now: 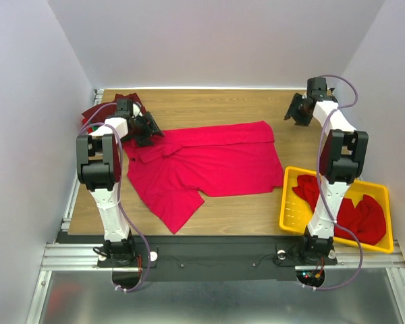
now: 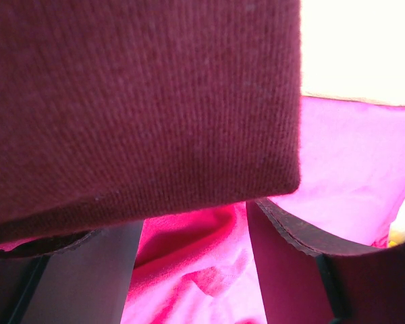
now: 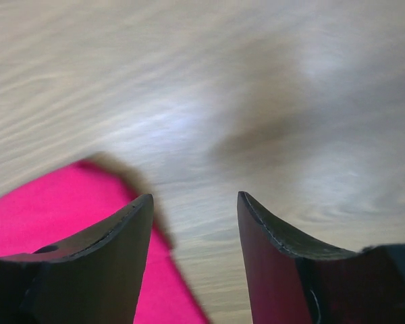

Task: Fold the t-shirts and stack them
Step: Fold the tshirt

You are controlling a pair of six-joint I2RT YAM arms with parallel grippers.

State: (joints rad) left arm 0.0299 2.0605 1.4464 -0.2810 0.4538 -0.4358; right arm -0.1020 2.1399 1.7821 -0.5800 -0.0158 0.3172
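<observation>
Far left first: a heap of shirts [image 1: 108,106], red with some darker cloth, sat in the back corner, and I couldn't tell whether any of it was folded. Just in front of it my left gripper [image 1: 143,128] was down at the collar end of the red t-shirt [image 1: 209,162]. On its wrist view the fingers [image 2: 290,256] stood well apart with bright red cloth showing between them and nothing clamped. A maroon cloth [image 2: 135,101] hung right across the lens, so contact was anyone's guess.

Centre of the table [image 1: 209,104]: that red t-shirt lay spread out, rumpled, one sleeve trailing toward me. I'd call it not yet folded.

Over to the right, my right gripper [image 3: 194,202] hovered with its jaws parted and empty above bare wood, just off the shirt's far corner. Nearest me, the yellow tray [image 1: 289,216] held crumpled red shirts [image 1: 361,216]. By my reckoning most of the job was left.
</observation>
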